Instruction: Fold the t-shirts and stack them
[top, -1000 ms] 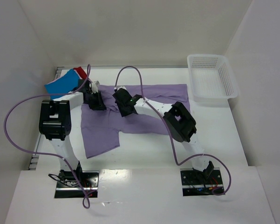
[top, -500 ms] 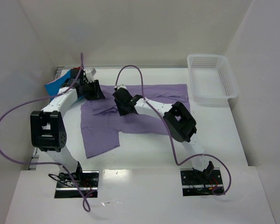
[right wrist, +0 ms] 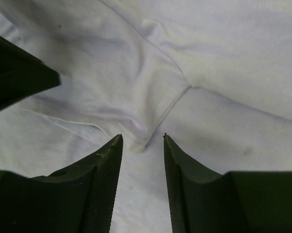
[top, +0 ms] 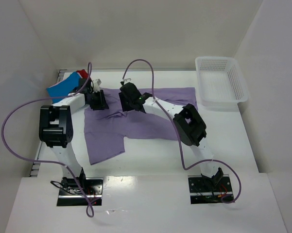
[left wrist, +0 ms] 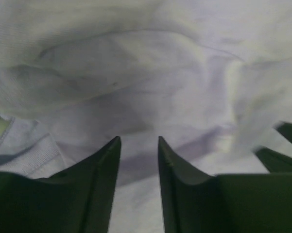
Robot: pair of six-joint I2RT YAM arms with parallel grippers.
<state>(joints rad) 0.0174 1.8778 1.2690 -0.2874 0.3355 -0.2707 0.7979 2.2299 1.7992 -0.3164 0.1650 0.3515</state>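
Shirt status: the large plain lavender-purple cloth t-shirt (top: 150, 116) lies spread across the middle of the white desk (top: 223, 145), rumpled at its far-left part. Its far edge runs close to the desk's back edge. Its right end stops just beside the white plastic mesh basket (top: 221, 85) (touching or not, can't tell from above), and one flap reaches toward the near left. Bare desk shows along the shirt's near side and to its right below the basket, so that's where the room is.

Left end effector (top: 98, 100) sits low over the shirt's far-left corner, fingers parted by a narrow gap with wrinkled cloth showing through it and nothing clamped. Right end effector (top: 129, 98) is just beside it over the rumpled cloth in from the far edge, fingers likewise apart. In its wrist view a seamed fold of lavender cloth pokes up right at the fingertips (right wrist: 114, 143) but isn't squeezed. Each wrist view catches the other's dark fingers at its edge.

Folded bright blue shirt (top: 62, 89) sits at the desk's far-left corner, just left of the left arm, with a red one (top: 82, 75) against its far side. It's tight over there, with the side wall right alongside.
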